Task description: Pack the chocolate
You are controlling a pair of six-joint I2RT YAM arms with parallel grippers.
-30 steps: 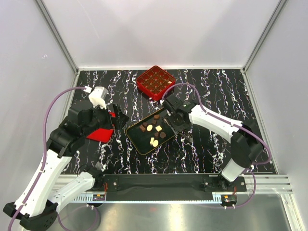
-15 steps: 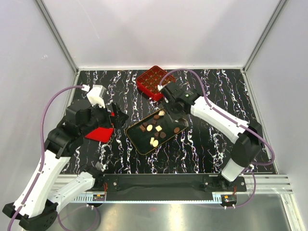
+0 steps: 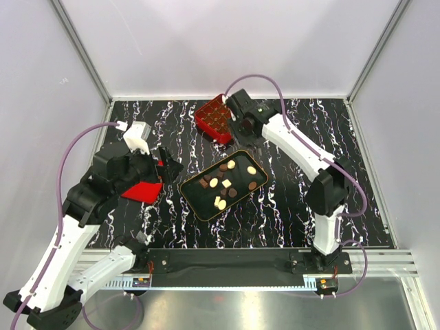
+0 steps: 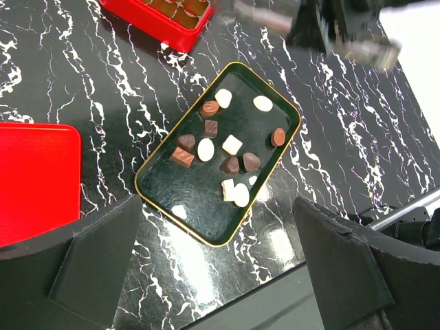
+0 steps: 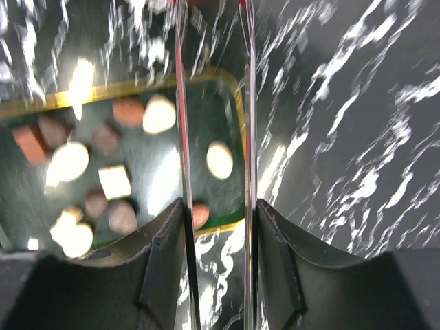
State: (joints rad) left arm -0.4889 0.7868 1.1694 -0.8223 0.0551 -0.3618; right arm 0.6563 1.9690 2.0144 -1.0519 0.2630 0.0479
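I am watching the left gripper (image 4: 216,201) hovering with its jaws spread wide and empty above the flat red lid (image 4: 34,179) at the left of the marble table (image 4: 69,82). Just right of it, the chocolate (image 4: 232,144), dark and cream pieces, is lying loose in the black gold-rimmed tray (image 4: 199,189). Beyond the tray, the right gripper (image 5: 214,82) is hanging by the red gridded box (image 3: 216,117). Its fingers are standing partly apart, and they are not pinching a piece.
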